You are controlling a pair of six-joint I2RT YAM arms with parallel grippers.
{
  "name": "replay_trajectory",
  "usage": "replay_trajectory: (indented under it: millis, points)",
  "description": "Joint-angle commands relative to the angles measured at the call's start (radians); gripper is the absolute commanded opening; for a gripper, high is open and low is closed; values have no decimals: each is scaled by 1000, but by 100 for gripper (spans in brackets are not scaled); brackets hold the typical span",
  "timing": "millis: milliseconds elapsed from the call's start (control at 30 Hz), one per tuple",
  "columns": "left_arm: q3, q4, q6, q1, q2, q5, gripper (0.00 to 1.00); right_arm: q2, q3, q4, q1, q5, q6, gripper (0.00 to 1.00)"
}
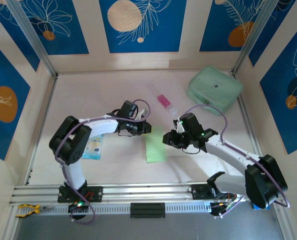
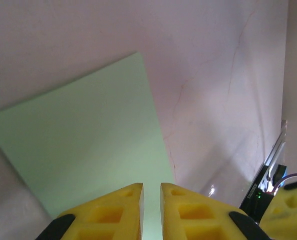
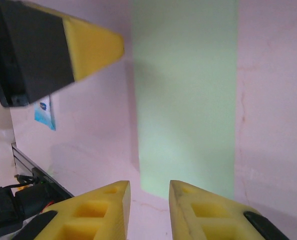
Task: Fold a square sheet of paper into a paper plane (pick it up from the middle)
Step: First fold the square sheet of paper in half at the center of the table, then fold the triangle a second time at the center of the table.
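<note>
Paper [image 1: 156, 148], centre: likely light, limp, creasable | hold: mid-edge pinch | left gripper [image 2: 152, 190] slightly parted, empty | right gripper [image 3: 150, 187] parted, empty

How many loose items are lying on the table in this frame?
4: the paper in the middle, a packet at the left, a pink tube behind the paper, and a mint case at the far right. More small items may be hidden.
</note>
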Motion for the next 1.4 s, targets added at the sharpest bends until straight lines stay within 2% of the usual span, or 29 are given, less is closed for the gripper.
replay_trajectory:
  millis: [0,333,733,1033,1367]
  points:
    - [36,24,0,17,49,59,18,-14,-20,-50,8,-16,75,28]
    - [40,29,24,44,133,27,19,70,-43,15,18,-114,98,29]
    - [-48,50,35,45,144,9,18,115,-126,47,13,-110,158,50]
    - [-53,56,32,46,140,18,18,130,-165,136,13,-166,177,47]
    - [-70,95,5,45,143,37,18,158,-163,130,14,-133,191,47]
